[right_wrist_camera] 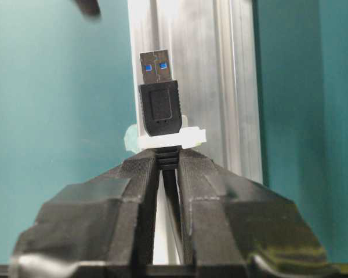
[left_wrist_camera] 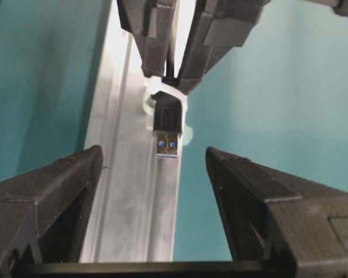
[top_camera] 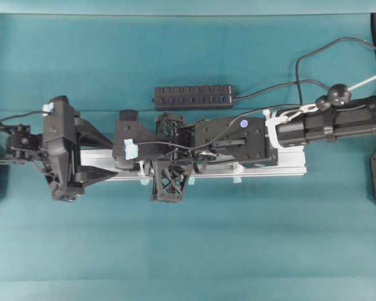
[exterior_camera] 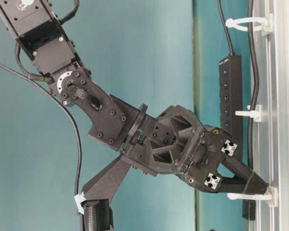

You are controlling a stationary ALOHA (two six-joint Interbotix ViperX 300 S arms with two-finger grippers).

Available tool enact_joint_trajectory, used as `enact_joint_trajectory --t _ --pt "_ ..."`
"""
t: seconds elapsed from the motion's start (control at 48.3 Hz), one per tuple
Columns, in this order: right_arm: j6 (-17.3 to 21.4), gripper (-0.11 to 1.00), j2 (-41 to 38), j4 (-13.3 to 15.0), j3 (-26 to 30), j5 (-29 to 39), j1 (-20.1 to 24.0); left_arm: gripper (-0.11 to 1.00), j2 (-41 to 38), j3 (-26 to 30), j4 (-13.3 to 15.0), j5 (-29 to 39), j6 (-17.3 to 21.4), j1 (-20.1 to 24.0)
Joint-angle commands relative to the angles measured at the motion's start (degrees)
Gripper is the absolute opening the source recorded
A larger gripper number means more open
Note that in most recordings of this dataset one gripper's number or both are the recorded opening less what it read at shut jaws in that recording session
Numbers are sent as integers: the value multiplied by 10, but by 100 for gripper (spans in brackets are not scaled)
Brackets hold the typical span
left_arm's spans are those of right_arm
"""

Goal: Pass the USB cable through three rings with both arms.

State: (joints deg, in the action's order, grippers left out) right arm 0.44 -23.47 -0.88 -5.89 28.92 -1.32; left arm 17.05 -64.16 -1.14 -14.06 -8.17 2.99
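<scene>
Wide left jaws frame the plug (left_wrist_camera: 167, 128), which is poked through a ring (left_wrist_camera: 165, 92) on the rail (left_wrist_camera: 133, 191). Behind it, the cable (right_wrist_camera: 169, 197) is pinched by the right gripper (right_wrist_camera: 168, 168). A misaligned grab could push the plug back out.

1. You are looking at a robotics lab bench, not a home or shop: a plain teal mat (top_camera: 194, 251) is covering the whole work surface.
2. Two black robot arms are working over it, the left arm (top_camera: 62, 147) and the right arm (top_camera: 332, 122), with loose wiring trailing along them.
3. A silver aluminium rail (top_camera: 288, 166) is lying on the mat as a test fixture, carrying white plastic ring clips (exterior_camera: 248, 114).
4. A black multi-port hub (top_camera: 193, 97) is sitting behind it.
</scene>
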Motion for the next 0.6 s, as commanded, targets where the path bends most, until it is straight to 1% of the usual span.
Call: enact_joint_trajectory --t 0.0,0.145,0.372,0.579 --pt "6 -8 7 -3 4 -5 5 78 -20 10 -1 -23 1 -1" --pt "6 -8 7 -3 4 -5 5 78 -54 22 -1 -41 -6 -4" --pt "9 -8 7 -3 4 -5 5 78 -85 40 -1 -43 -11 -6" --pt "13 -8 7 -3 4 -5 5 78 -102 46 -1 -44 -11 -9"
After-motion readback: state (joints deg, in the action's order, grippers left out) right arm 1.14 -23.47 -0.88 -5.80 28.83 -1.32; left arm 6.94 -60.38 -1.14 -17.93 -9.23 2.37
